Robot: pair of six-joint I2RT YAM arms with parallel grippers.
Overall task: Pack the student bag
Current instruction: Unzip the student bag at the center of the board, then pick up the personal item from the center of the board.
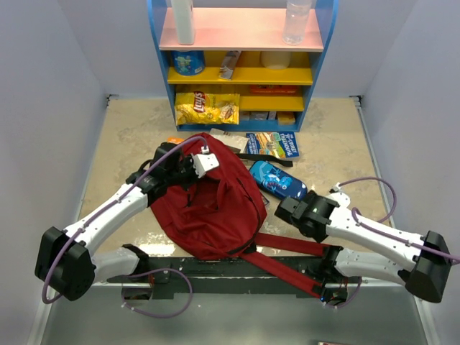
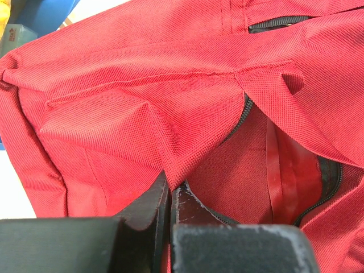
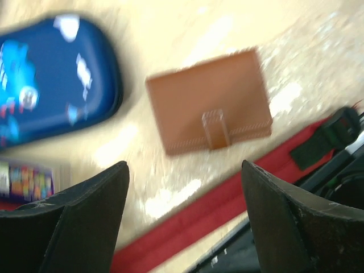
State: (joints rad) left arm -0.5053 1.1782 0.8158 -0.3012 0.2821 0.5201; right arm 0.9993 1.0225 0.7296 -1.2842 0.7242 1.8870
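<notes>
The student bag [image 1: 208, 201] lay slumped in the middle of the counter [image 1: 129, 136], between the two arms, one long red strap [image 1: 287, 248] trailing toward the near edge. The left fingers [image 2: 142, 210] were pinched shut on a fold of its red cloth right beside the zip [image 2: 242, 116]. This was probably to lift the lip and hold the mouth agape so things could be dropped in. The right fingers [image 3: 284, 222] stood spread wide with nothing between them, above a small brown wallet [image 3: 209, 102] lying flat on the counter. That looked like the approach to a pick, with the wallet lined up in the gap. The left wrist view alone showed the grip itself and the parted zip with lining behind it; from above, that arm's wrist covered the spot. The right wrist view, though blurred, alone showed the wallet, which the arm hid from the overhead camera. It also showed the blue pencil case [image 3: 51, 79] just beside the wallet and apart from it. Only the overhead view showed the bag whole and the pencil case lying against its right side.
</notes>
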